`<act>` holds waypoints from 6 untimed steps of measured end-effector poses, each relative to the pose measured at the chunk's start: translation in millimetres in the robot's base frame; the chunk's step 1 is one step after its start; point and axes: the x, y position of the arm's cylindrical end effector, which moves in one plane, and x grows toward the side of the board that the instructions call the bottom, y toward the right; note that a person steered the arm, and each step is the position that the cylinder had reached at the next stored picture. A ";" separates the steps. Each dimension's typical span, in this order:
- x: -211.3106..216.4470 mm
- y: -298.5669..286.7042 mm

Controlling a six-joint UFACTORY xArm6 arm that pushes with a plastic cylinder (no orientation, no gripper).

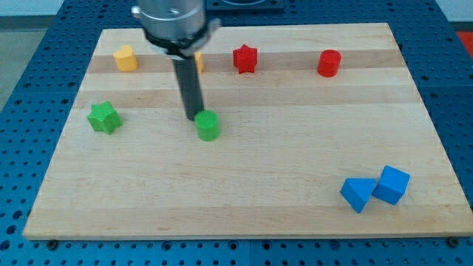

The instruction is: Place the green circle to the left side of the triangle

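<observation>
The green circle (208, 125) lies a little left of the board's middle. My tip (194, 117) stands just at its upper left edge, touching or nearly touching it. The blue triangle (357, 193) lies at the board's lower right, far from the circle, with a blue cube (391, 185) right against its right side.
A green star (103, 117) lies at the left. Along the top are a yellow block (126, 58), a second yellow block (199, 62) mostly hidden behind the rod, a red star (244, 58) and a red cylinder (329, 63). The wooden board (244, 214) ends close below the blue blocks.
</observation>
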 end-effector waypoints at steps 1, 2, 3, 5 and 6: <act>25.7 80.3; 19.2 82.8; -13.4 24.1; 21.9 36.6; 50.2 95.6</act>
